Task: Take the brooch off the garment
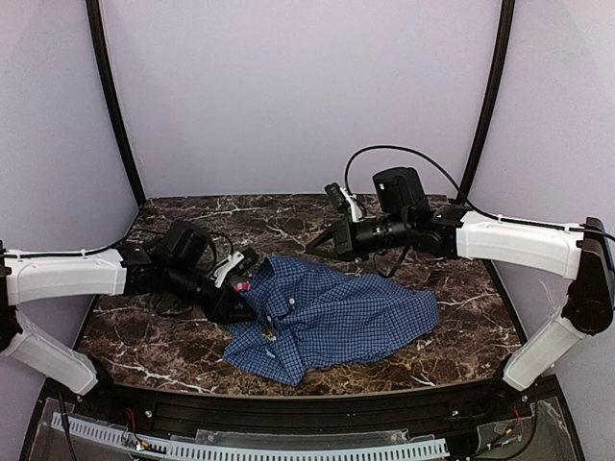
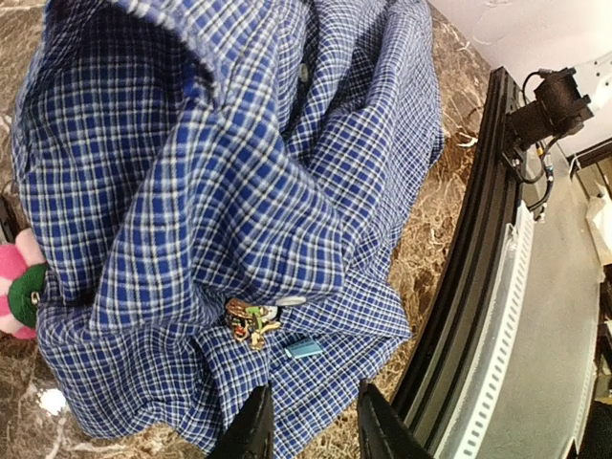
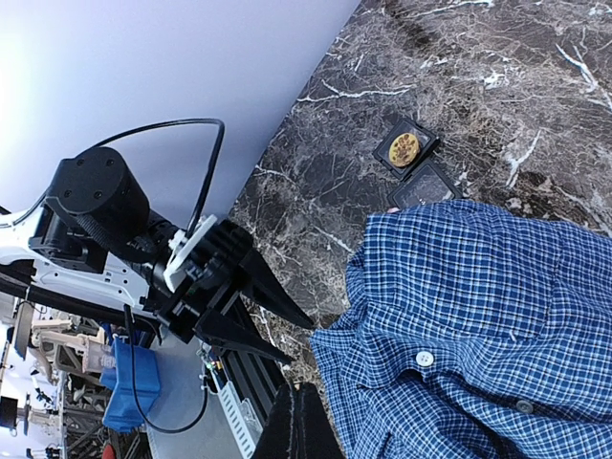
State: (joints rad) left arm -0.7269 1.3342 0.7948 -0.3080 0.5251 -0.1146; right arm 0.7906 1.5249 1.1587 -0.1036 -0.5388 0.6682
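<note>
The garment (image 1: 336, 315), a blue checked shirt with white buttons, lies crumpled in the middle of the marble table. A small gold, green and red brooch (image 2: 251, 320) is pinned to it near a fold, beside a white button and a light-blue tag (image 2: 303, 348). From above the brooch (image 1: 268, 336) is a speck near the shirt's front left corner. My left gripper (image 2: 311, 426) is open, its fingers (image 2: 254, 430) just short of the brooch and over the cloth, holding nothing. My right gripper (image 1: 309, 250) is shut and empty above the shirt's far edge.
A black tray (image 3: 421, 186) lies at the shirt's far left edge, partly under the cloth, with a gold round piece (image 3: 404, 149) in one slot. A pink and green object (image 2: 17, 287) sits by the shirt's left side. The table's black front rail (image 2: 469, 268) runs close by.
</note>
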